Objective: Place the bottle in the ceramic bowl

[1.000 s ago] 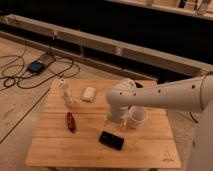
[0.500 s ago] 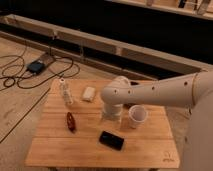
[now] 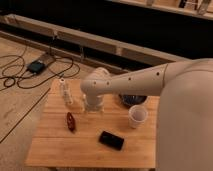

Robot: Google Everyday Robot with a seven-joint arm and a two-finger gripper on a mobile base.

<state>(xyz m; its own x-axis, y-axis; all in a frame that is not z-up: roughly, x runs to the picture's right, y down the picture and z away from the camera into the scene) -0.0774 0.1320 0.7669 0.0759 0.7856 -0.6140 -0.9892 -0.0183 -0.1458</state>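
Table: one, light wooden slatted table (image 3: 75, 150), rectangular, filling lower centre of frame.

Bottle: one, small translucent whitish plastic bottle (image 3: 65, 92) with white cap. Upright on upper left part of table, left of gripper and apart from it. Not in bowl.

Bowl: one, dark, almost black, round shallow ceramic bowl (image 3: 134, 99). Right of centre, toward far edge of table, partly hidden behind arm. Well apart from bottle, with arm's end between the two.

Cup: one, white cylindrical cup (image 3: 137, 116), upright, just below bowl in frame.

Oblong item: one, small dark-red oblong object (image 3: 71, 121), lying flat, left of centre, below bottle in frame.

Flat item: one, black flat rectangular slab (image 3: 111, 140), phone-like, lying at lower centre near front edge of table.

Arm: one, white rounded robot arm (image 3: 150, 80), entering from right edge and reaching to centre of frame.

Gripper: one, two-finger gripper (image 3: 93, 106), pointing down at table at centre of frame, just right of bottle. Released, spread wide, grasping nothing seen.

Floor, upper left of frame: one small dark box-like device (image 3: 36, 66); several black cables (image 3: 15, 75) looped around it, exact number not countable.
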